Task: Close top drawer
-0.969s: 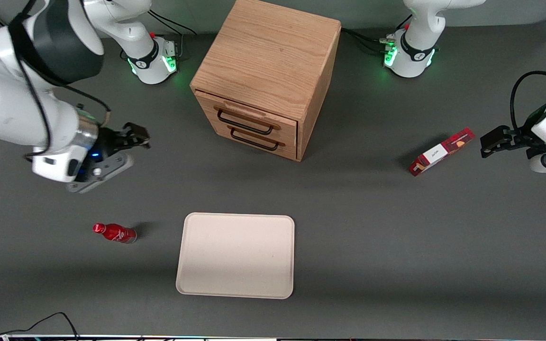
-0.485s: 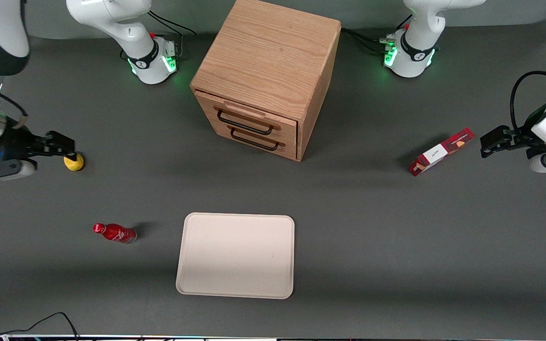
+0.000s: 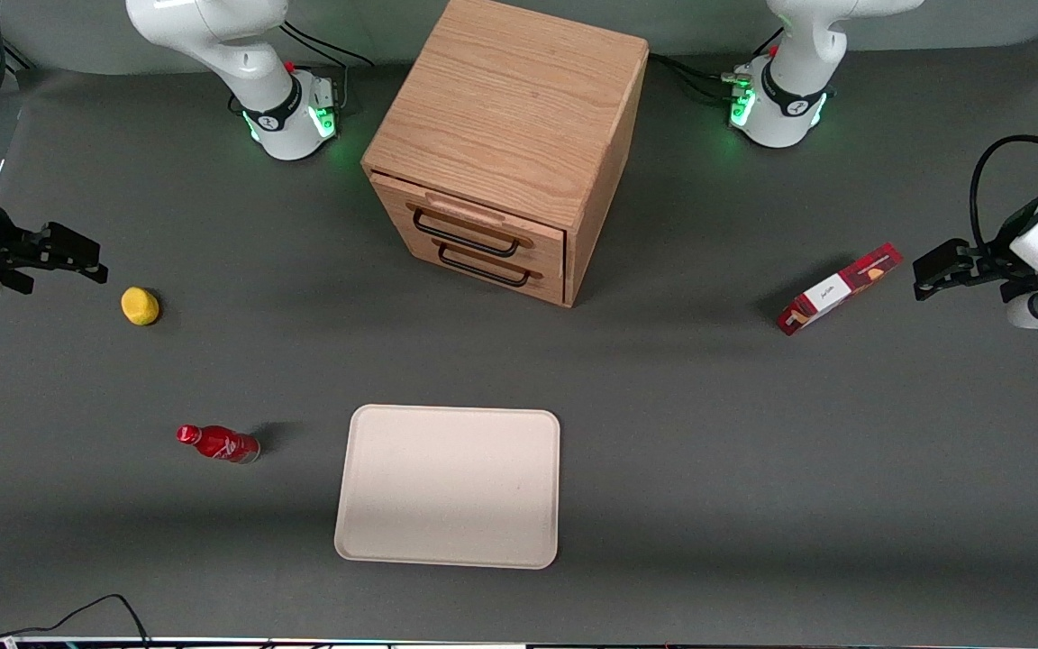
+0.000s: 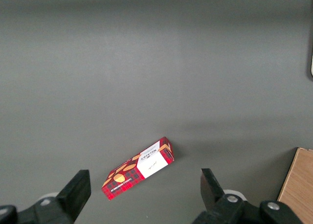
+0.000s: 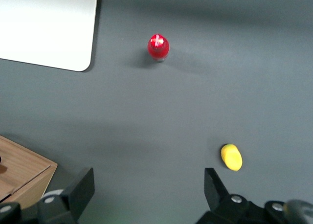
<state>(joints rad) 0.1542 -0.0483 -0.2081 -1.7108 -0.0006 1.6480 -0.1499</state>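
Note:
The wooden cabinet (image 3: 519, 117) stands at the middle of the table, and a corner of it (image 5: 22, 172) shows in the right wrist view. Its top drawer (image 3: 483, 223) has a black wire handle (image 3: 465, 237) and a raised lip. The drawer's front sits close to the cabinet's face, level with the lower drawer (image 3: 492, 266). My right gripper (image 3: 86, 260) hovers at the working arm's end of the table, well away from the cabinet. It is open (image 5: 149, 187), with only bare table between its fingers.
A yellow lemon (image 3: 140, 306) (image 5: 231, 157) lies on the table close to my gripper. A red bottle (image 3: 217, 443) (image 5: 158, 47) and a cream tray (image 3: 447, 487) (image 5: 44, 28) sit nearer the front camera. A red box (image 3: 837, 288) (image 4: 138, 168) lies toward the parked arm's end.
My right gripper has swung away from the cabinet toward the working arm's end of the table, uncovering the lemon. The drawers have not moved.

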